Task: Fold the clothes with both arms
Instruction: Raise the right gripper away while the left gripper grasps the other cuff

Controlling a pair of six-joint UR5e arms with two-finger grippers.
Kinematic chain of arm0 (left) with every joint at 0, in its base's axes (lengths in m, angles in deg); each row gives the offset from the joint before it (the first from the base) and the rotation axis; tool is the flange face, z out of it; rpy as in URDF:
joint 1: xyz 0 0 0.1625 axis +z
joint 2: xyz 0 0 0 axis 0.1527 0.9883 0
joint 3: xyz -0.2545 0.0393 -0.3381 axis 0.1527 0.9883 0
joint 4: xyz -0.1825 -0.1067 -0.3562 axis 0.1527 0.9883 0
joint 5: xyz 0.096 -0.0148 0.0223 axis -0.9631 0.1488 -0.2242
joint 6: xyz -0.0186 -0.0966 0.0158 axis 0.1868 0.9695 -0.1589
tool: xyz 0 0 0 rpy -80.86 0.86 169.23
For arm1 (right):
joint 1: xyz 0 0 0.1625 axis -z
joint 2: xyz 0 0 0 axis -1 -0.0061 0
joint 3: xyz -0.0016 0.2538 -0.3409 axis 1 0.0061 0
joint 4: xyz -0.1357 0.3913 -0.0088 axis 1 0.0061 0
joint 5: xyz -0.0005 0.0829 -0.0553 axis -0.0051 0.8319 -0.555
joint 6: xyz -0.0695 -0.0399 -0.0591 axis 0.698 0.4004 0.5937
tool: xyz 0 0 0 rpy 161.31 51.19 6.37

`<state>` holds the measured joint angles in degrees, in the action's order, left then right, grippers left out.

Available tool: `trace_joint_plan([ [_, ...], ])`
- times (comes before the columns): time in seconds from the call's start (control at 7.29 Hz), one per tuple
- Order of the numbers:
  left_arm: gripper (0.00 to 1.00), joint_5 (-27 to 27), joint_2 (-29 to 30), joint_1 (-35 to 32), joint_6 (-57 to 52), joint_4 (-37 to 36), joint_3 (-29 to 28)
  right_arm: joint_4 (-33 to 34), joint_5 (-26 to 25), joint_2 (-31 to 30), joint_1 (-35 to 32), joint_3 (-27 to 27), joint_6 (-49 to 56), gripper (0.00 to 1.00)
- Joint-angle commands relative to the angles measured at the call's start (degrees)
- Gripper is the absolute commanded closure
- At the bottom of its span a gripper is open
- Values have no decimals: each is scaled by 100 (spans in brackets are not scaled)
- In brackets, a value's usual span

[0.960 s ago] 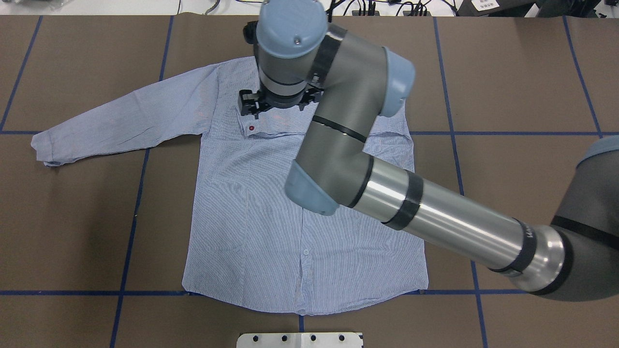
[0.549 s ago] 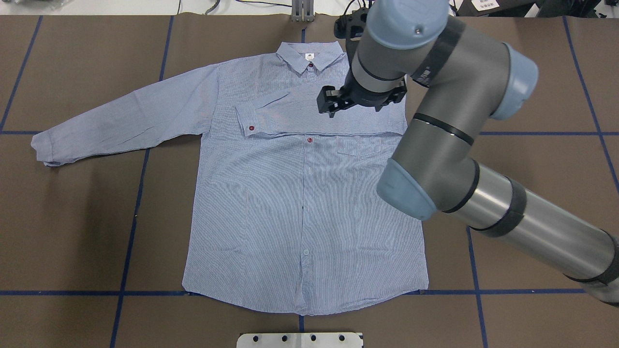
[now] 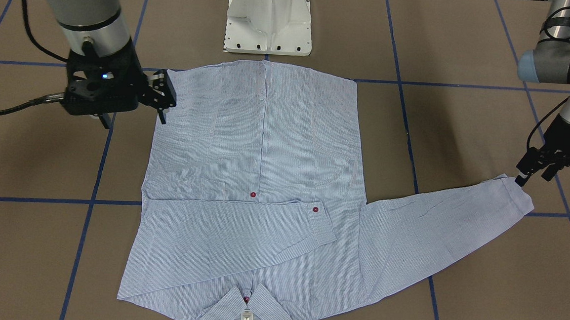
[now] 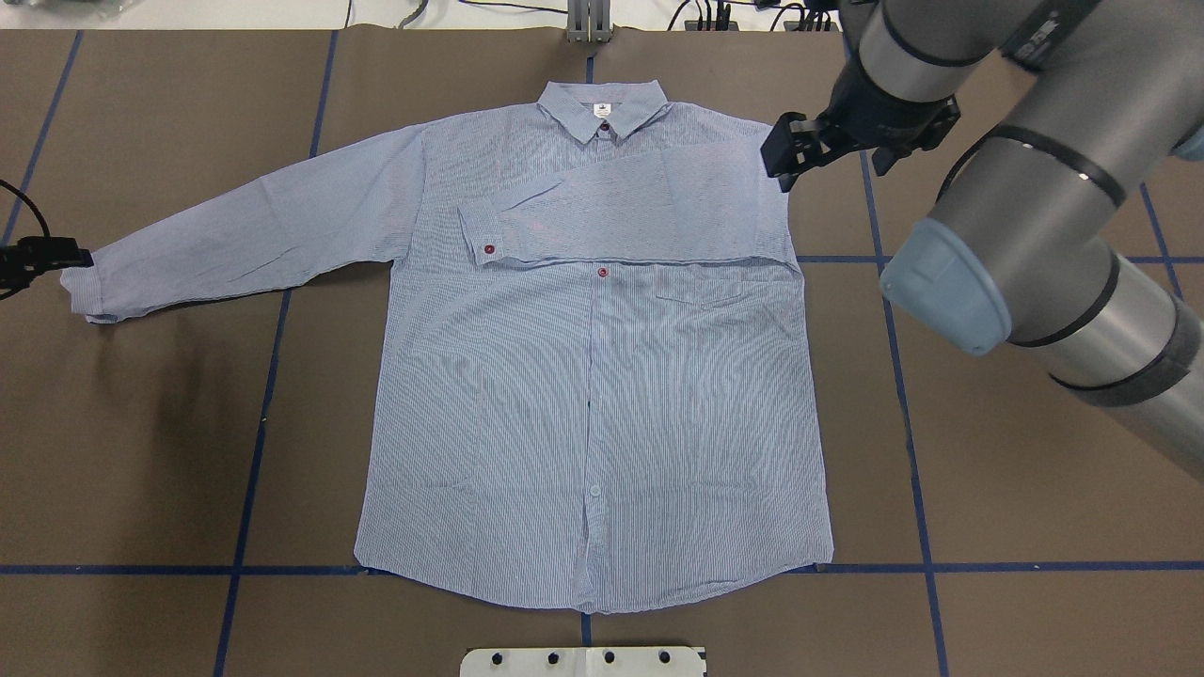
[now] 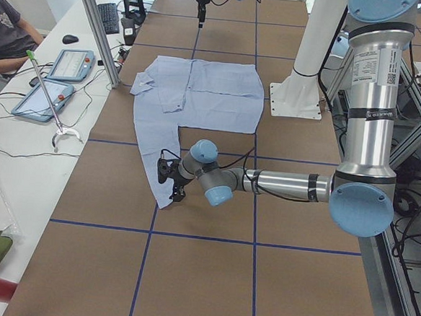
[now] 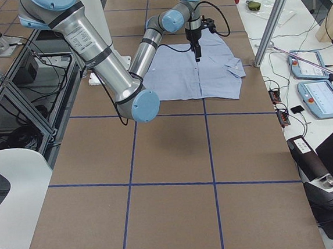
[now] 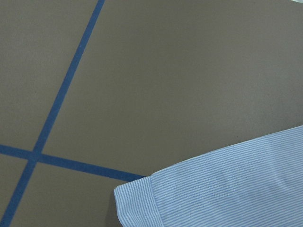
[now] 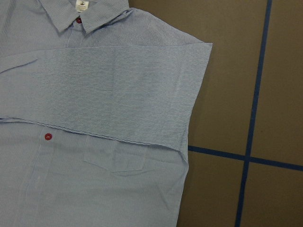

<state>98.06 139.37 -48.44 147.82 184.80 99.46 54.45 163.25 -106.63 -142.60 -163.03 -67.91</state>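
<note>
Lying flat on the brown tabletop (image 4: 141,451), the blue striped shirt (image 4: 583,395) is face up and buttoned, with its collar (image 4: 602,108) on the far side from the robot. One sleeve (image 4: 621,212) is folded across the chest, and its cuff (image 4: 478,235) shows a red button. Just under that fold is the chest pocket (image 4: 710,299), which looks flat. The right claw (image 4: 832,169) hangs in the air beside the folded shoulder; its two fingers are spread apart and hold nothing. The other sleeve (image 4: 245,235) sticks straight out to the side. The left claw (image 3: 534,176) sits right at that sleeve's end, fingers apart and empty.
</note>
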Motion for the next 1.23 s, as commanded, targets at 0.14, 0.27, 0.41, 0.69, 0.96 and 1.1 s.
trace_joint_plan([
  [0.14,22,-338,-97,291,296,1,-49,74,278,-366,-391,-178,677,0],
  [0.27,26,-364,-97,291,296,1,-145,74,287,-366,-391,-170,677,0],
  [0.41,31,-495,-97,291,296,1,-216,65,287,-366,-391,-170,677,0],
  [0.69,45,-505,-88,291,305,1,-243,65,287,-358,-382,-170,677,0],
  [0.96,48,-505,-45,299,305,1,-304,57,287,-366,-374,-170,677,0],
  [1.1,52,-505,-44,299,305,-8,-305,48,287,-366,-365,-161,677,0],
])
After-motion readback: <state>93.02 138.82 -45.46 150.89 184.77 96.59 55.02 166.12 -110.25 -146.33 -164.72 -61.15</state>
